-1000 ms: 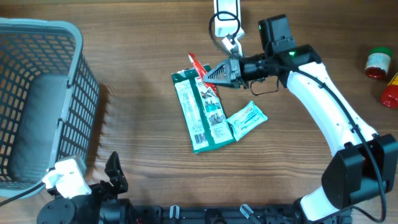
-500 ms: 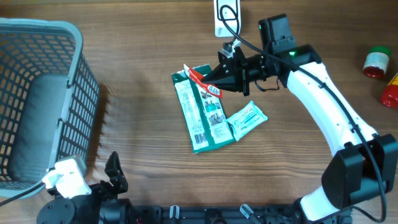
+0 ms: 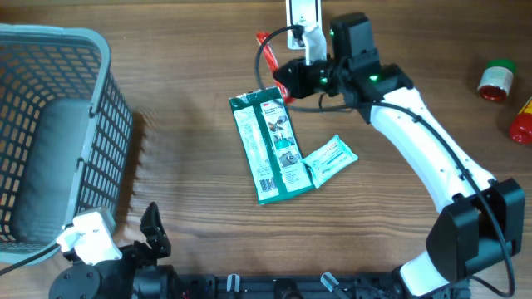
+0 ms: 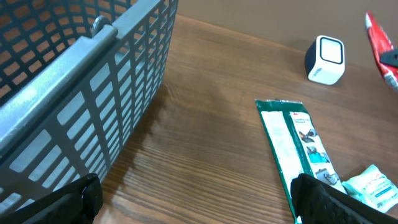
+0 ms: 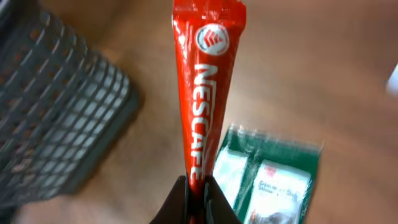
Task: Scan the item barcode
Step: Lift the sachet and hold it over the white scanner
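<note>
Sitting on the wooden table (image 3: pixel 166 100), a big grey basket (image 3: pixel 50 124) fills the left of the overhead view. A long green pack (image 3: pixel 270 149) lies flat in the middle, with a small blue-green packet (image 3: pixel 331 159) touching its lower right corner. A white scanner (image 3: pixel 301 10) stands at the top edge. Just below and left of it, up off the table, the right tool (image 3: pixel 287 79) is pinched tight on one end of a thin red stick (image 3: pixel 268 50). The stick is shiny and points away from the tool, with white NESCAFE letters down it. No barcode shows on this side. The left tool (image 3: pixel 155 226) rests wide apart and empty at the bottom left.

The step looks like bringing the stick to the scanner. Next, I think the stick must turn so its barcode side faces the scanner window, close up.
</note>
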`<state>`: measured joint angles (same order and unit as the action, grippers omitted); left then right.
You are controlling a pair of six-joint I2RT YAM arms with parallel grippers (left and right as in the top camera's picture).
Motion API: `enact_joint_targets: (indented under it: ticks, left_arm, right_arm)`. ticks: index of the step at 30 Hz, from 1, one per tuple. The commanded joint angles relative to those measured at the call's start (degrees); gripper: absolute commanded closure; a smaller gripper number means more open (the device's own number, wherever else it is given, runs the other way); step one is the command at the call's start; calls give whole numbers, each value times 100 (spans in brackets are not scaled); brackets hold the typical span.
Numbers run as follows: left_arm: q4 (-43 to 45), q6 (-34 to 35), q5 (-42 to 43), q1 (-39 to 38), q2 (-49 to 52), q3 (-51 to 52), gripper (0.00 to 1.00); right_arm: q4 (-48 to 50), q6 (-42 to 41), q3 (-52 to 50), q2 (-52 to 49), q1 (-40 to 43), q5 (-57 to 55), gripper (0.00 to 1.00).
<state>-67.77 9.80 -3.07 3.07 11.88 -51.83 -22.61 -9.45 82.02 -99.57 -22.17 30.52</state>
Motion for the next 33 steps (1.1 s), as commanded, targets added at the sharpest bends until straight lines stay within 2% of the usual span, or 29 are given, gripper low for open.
enact_joint_targets:
  ticks: [1, 8, 11, 17, 21, 28, 33]
  left_arm:
    - [9, 31, 48, -22, -26, -7, 0]
    - [9, 31, 48, -22, -26, -7, 0]
    - [9, 31, 48, -22, -26, -7, 0]
    - [9, 31, 48, -22, -26, -7, 0]
    - [9, 31, 48, -22, -26, -7, 0]
    - [9, 31, 48, -22, -26, -7, 0]
    - [9, 31, 48, -22, -26, -7, 0]
  right_arm:
    - [761, 514, 26, -192, -63, -1279, 96]
    - [2745, 949, 92, -857, -31, -2870, 96]
    - [3289, 944, 592, -1561, 28, -3263, 96]
    - [3189, 745, 2328, -3165, 302, -3565, 96]
    - [2903, 323, 3075, -3842, 452, -3606, 96]
    - [2874, 175, 3132, -3877, 511, -3622, 96]
    - [1980, -302, 3136, -3165, 717, -4575, 96]
